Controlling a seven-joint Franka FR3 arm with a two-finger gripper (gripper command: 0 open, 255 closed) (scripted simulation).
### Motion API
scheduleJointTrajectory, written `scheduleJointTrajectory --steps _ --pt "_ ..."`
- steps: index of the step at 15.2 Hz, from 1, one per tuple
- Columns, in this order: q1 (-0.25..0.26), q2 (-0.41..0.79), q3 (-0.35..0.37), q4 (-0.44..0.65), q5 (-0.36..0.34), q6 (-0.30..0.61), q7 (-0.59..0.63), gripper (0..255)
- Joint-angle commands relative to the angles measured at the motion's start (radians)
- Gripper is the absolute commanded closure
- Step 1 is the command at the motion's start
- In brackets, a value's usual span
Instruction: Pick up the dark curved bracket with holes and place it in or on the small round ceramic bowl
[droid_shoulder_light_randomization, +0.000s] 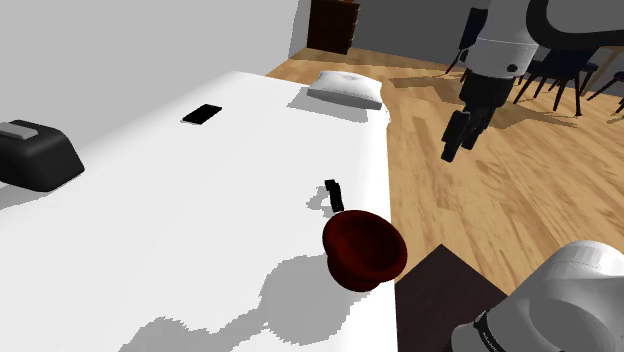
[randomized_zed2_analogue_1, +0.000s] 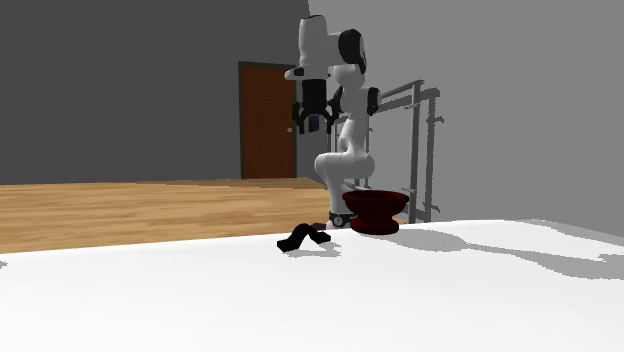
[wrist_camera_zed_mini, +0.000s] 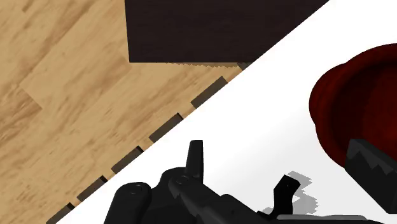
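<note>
The dark curved bracket (droid_shoulder_light_randomization: 334, 194) lies on the white surface near its edge, just beyond a dark red round bowl (droid_shoulder_light_randomization: 363, 250). In the second exterior view the bracket (randomized_zed2_analogue_1: 305, 237) sits to the left of the bowl (randomized_zed2_analogue_1: 373, 210). My gripper (droid_shoulder_light_randomization: 455, 145) hangs high in the air, out past the surface's edge, pointing down with nothing in it. Its fingers stand apart in the second exterior view, so the gripper (randomized_zed2_analogue_1: 312, 126) is open. In the wrist view the bracket (wrist_camera_zed_mini: 286, 192) lies below the hand and one finger (wrist_camera_zed_mini: 368, 164) crosses in front of the bowl (wrist_camera_zed_mini: 356, 95).
A black phone (droid_shoulder_light_randomization: 203, 114), a white pillow (droid_shoulder_light_randomization: 345, 88) and a black boxy object (droid_shoulder_light_randomization: 35, 155) lie on the far part of the white surface (droid_shoulder_light_randomization: 180, 230). The dark stand (droid_shoulder_light_randomization: 445, 300) is beside the bowl. Wooden floor (droid_shoulder_light_randomization: 500, 200) and chairs (droid_shoulder_light_randomization: 570, 70) lie beyond the edge.
</note>
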Motion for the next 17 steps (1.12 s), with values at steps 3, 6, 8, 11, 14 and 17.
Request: scheduleJointTrajectory --steps 3,6,8,11,14,17 --pt "0.002 0.05 0.008 -0.013 0.016 0.058 0.015 0" --pt "0.006 0.132 0.019 -0.021 0.038 0.143 0.035 0" --pt "0.008 0.191 0.026 -0.021 0.052 0.197 0.048 0" --pt "0.013 0.286 0.036 -0.01 0.072 0.276 0.065 0" --pt "0.017 0.387 0.046 0.013 0.09 0.348 0.08 0" --pt "0.022 0.492 0.055 0.048 0.106 0.414 0.093 0"
